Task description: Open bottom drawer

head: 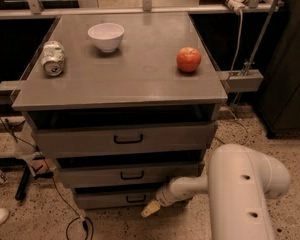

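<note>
Low down near the floor, the bottom drawer point(107, 199) sits beneath the two larger drawers of the grey cabinet point(140, 86), its small black handle point(136, 198) at its centre. The gripper point(151, 209) hangs just right of and slightly below that handle, in front of the drawer; whether it is open or closed I cannot tell. On top rest a bowl point(106, 36), a can point(53, 58) and an apple point(189, 59).
</note>
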Available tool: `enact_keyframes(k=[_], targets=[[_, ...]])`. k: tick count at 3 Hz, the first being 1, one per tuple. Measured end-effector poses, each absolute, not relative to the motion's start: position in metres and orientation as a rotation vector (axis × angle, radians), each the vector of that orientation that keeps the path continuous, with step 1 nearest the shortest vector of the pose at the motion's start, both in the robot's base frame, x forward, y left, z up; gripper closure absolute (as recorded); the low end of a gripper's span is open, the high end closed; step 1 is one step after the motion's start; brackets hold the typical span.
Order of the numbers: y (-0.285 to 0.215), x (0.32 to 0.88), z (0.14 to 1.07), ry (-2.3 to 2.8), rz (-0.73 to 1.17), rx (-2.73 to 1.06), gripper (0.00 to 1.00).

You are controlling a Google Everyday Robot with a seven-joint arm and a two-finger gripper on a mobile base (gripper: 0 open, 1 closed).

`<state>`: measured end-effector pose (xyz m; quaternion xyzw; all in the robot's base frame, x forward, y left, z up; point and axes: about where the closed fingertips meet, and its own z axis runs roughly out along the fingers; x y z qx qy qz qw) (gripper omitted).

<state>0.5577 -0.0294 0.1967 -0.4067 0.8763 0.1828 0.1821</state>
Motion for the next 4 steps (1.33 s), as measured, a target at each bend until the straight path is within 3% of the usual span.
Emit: enact_keyframes(k=[4], targets=[[-0.042, 0.531, 0.203, 2.559, 0.529, -1.18, 0.0]])
